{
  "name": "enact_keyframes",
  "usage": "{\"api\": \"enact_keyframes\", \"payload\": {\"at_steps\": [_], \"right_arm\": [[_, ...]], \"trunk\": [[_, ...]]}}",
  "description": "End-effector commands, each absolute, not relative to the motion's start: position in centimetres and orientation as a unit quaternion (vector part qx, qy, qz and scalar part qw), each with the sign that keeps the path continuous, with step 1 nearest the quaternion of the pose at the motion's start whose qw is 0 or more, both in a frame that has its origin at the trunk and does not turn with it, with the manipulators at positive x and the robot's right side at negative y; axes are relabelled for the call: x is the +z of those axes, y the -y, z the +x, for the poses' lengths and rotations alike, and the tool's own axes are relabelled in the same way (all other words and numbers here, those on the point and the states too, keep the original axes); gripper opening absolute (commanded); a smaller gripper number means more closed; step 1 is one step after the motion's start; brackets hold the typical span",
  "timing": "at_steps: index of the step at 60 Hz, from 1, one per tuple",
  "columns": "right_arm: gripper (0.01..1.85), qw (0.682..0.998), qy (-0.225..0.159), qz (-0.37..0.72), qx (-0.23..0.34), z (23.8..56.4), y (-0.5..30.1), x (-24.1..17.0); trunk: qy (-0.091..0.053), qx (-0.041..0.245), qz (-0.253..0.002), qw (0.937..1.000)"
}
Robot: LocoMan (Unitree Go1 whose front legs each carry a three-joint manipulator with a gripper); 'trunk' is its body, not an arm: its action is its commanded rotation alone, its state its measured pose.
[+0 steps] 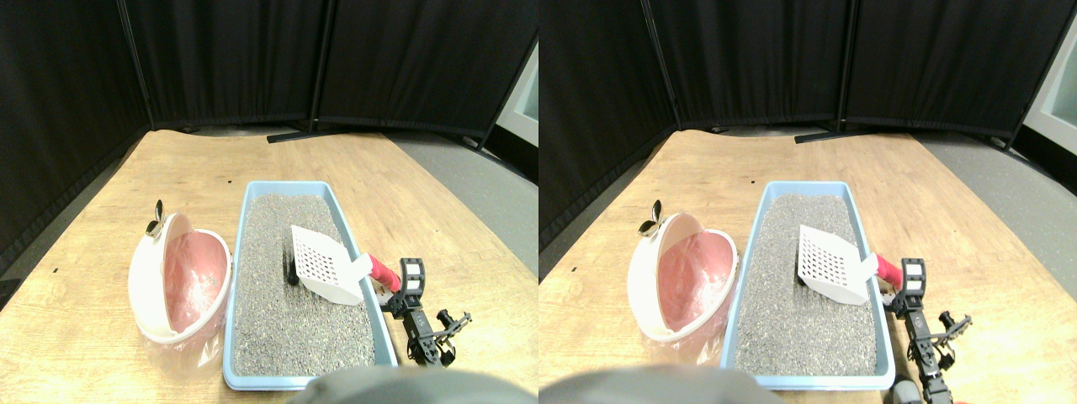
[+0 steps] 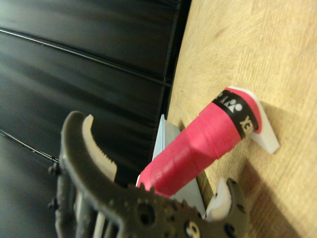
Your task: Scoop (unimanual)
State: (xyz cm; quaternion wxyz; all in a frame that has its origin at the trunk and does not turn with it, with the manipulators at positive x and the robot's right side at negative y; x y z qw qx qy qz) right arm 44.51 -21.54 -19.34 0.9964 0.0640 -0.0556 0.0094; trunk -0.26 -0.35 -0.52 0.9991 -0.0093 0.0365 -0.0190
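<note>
The white slotted scoop [image 1: 324,263] lies tipped in the grey litter of the blue tray [image 1: 252,200], just ahead of the jaws, its red-wrapped handle [image 1: 384,272] sticking out over the tray's near wall toward them. The right gripper [image 1: 409,281] sits at the handle's end, and in the wrist view the handle [image 2: 203,148] runs out between the two dark jaws. They look spread around it, with a gap showing on one side; I read them as released, not yet clamped. A dark lump [image 1: 292,274] sits in the litter beyond the scoop's far edge. The pink-lined bin [image 1: 181,278] stands across the tray from the jaws, on the wooden bench [image 1: 84,320]. The scoop looks light, stiff plastic; the wrap should give grip. Best hold, I'd say, is mid-wrap, well clear of the tapered end.
</note>
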Motion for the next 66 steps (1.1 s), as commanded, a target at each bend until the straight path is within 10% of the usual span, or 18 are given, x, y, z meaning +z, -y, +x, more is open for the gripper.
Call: {"api": "enact_keyframes", "payload": {"at_steps": [1, 42, 53, 66], "right_arm": [[1.06, 0.996, 0.066, 0.059, 0.006, 45.2, 21.7, -19.1], [1.01, 0.995, 0.055, 0.080, -0.012, 48.6, 22.7, -20.0], [0.09, 0.996, 0.057, 0.065, 0.005, 49.0, 22.6, -19.9], [0.06, 0.996, 0.047, 0.070, -0.014, 49.1, 22.9, -19.6]], "trunk": [[-0.046, -0.011, -0.020, 0.9987], [-0.044, -0.007, -0.022, 0.9988], [-0.042, -0.005, -0.024, 0.9988], [-0.042, -0.004, -0.025, 0.9988]]}}
